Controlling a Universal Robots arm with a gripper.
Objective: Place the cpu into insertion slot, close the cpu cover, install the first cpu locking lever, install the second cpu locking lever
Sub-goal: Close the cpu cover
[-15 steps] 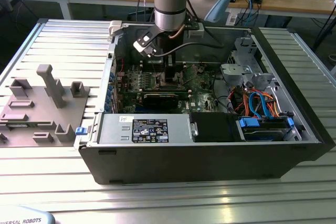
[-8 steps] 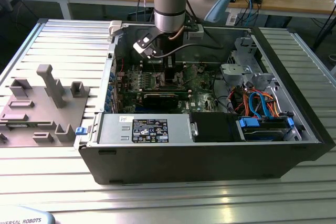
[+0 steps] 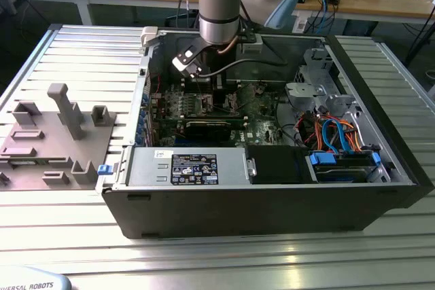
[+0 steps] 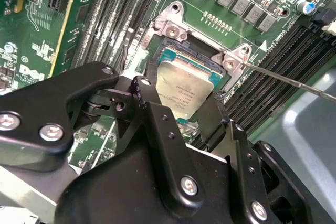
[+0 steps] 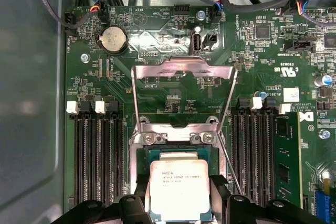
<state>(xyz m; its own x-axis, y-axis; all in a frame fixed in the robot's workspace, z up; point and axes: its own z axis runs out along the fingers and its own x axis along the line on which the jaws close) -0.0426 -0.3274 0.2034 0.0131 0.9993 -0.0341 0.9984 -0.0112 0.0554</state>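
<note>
My claw (image 5: pixel 179 203) is closed down to the width of the cpu (image 5: pixel 179 190), one finger (image 5: pixel 140 195) against each of two opposite edges, and it holds nothing else. The cpu sits right over the slot (image 4: pixel 197 43). In the second wrist view it looks a little tilted against the slot's frame, and I cannot tell whether it already rests in there or hangs just clear.

I judge it light, thin and quite stiff, so it won't bend in my grip. The smooth metal top is probably slippery, though, and the underside and the slot's contacts are likely delicate. The bare side edges are the place to hold it, squeezed gently and kept level. That is where my fingers are now.

It is a flat square chip with a pale silver-grey lid, faint print on it, and a narrow green rim showing round the lid. The cover (image 5: pixel 181 69) stands swung up behind the slot, with board showing through its window. Dark memory slots (image 5: pixel 97 156) run on either side.
</note>
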